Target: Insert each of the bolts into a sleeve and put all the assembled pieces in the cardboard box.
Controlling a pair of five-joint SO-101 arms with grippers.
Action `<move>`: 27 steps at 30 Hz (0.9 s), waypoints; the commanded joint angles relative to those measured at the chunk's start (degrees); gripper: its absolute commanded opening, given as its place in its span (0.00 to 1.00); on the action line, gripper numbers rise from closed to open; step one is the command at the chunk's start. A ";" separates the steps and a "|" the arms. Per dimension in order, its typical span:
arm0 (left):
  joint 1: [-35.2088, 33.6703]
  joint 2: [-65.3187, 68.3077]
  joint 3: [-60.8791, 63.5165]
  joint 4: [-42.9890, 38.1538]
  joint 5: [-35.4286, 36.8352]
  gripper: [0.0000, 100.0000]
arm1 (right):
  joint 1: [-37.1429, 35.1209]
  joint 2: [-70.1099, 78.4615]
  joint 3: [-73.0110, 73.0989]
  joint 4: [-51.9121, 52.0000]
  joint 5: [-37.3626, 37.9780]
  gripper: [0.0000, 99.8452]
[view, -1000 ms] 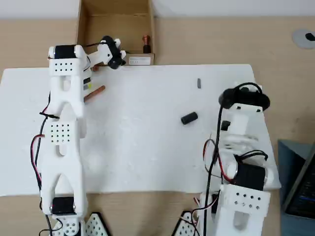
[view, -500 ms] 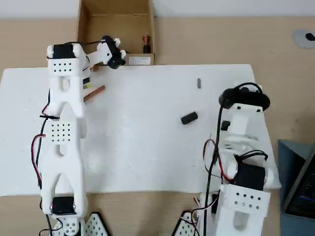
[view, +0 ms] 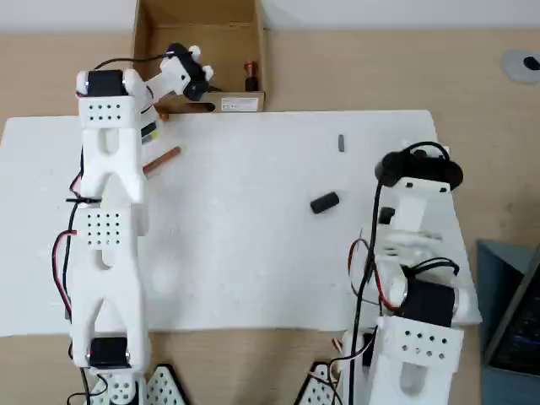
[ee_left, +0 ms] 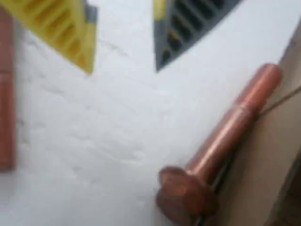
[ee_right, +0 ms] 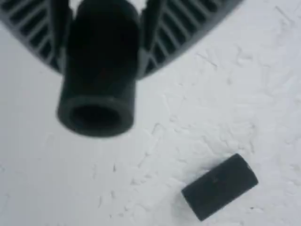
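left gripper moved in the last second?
Yes. The left gripper has shifted toward the cardboard box, its wrist now over the box's front wall.

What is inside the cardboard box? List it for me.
One copper bolt in a black sleeve sits by the right wall of the cardboard box. The left arm hangs over the box's left part, so the floor under it cannot be seen.

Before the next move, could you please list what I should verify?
1. Right gripper shut on held sleeve: ok.
2. Left gripper open, empty: ok.
3. Bolt lying free beside the cardboard box wall: ok.
4. Second bolt free on the mat: ok.
5. Spare sleeve free on the mat: ok.
6. All pieces boxed: not ok, one assembled piece inside.
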 commanded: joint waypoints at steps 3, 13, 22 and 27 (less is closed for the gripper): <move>1.85 -11.65 11.69 0.53 3.60 0.09 | 0.22 -0.84 -0.22 -0.97 -0.44 0.01; 3.43 -17.27 19.34 0.53 11.43 0.09 | -2.51 -0.84 -0.57 2.73 -3.43 0.01; 3.52 -17.19 19.52 0.44 14.33 0.09 | -2.77 -0.84 -0.66 0.62 -3.52 0.01; 3.34 -14.99 21.54 0.44 14.42 0.13 | -2.77 -0.84 -0.75 -0.18 -3.60 0.01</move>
